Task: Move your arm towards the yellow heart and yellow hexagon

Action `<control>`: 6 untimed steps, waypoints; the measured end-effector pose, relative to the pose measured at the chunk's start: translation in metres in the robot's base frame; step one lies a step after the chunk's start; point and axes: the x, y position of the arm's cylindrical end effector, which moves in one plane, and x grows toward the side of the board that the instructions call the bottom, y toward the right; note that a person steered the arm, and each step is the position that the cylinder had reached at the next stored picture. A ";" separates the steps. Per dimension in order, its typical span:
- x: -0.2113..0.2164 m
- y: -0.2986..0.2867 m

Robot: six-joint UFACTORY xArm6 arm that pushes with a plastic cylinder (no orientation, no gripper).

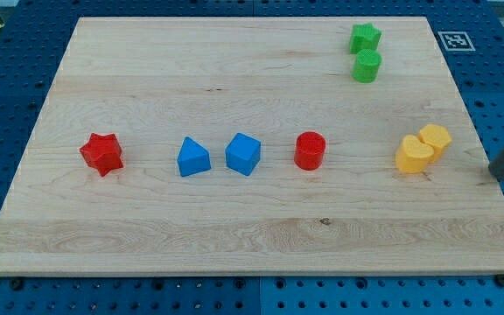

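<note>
The yellow heart lies at the view's right, touching the yellow hexagon, which sits just up and right of it. My dark rod enters from the view's right edge; my tip rests near the board's right edge, to the right of and slightly below the two yellow blocks, apart from them.
A red cylinder, a blue cube, a blue triangular block and a red star lie in a row across the wooden board. A green star and a green cylinder lie at the top right.
</note>
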 end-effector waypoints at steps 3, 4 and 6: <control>0.006 -0.054; 0.006 -0.059; -0.011 -0.059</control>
